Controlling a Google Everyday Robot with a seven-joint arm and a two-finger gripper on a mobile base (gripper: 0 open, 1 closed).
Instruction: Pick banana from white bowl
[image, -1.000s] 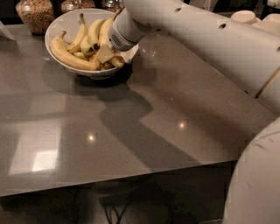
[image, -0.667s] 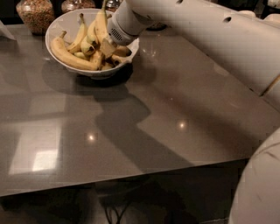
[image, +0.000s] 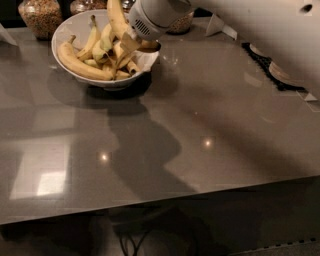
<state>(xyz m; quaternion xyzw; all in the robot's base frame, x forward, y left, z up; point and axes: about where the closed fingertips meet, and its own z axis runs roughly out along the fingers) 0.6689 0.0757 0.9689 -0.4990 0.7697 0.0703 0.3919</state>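
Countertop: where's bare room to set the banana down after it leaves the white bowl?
Widest bare patch: the countertop centre and front, between the white bowl and the near edge. Crowded: back left, where the hand lifts a banana above the bowl with jars behind; a dark mat lies at back right.

Grain jars (image: 41, 17) and a dark mat (image: 261, 63) sit on grey table (image: 210, 125).

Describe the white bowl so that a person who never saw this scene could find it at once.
On the grey table, look at the far left, where the robot's tool lifts a banana above the other bananas. They lie in the white bowl: wide, round and glossy. The glass jars behind it are clear with brownish contents, not white.
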